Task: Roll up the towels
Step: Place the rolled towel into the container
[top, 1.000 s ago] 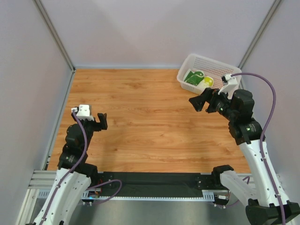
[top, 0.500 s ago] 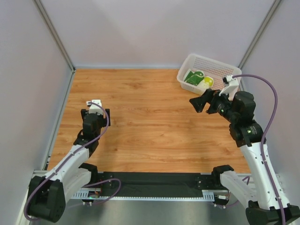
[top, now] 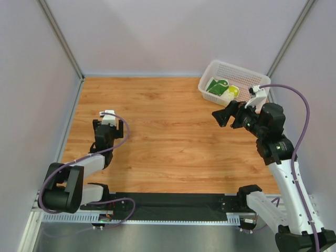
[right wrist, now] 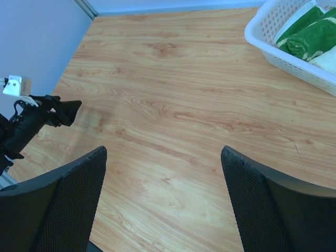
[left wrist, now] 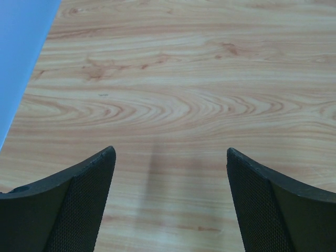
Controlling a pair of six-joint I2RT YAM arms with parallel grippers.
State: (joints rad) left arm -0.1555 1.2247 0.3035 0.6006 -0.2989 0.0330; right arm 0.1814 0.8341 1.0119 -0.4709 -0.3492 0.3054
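My left arm has folded low over the counter (top: 168,126). The left gripper (top: 111,130) and right gripper (top: 222,116) both gape wide and empty. The towels (top: 216,85) lie bundled in the basket (top: 233,69), upper right. They look light, limp and thin, so I'd pinch an exposed edge.

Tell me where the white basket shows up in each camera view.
Top external: white basket at upper right.
Left wrist: not in it.
Right wrist: white basket in the top right corner, cut off by the frame edge.
Shared landmark: the green towel lying inside it.
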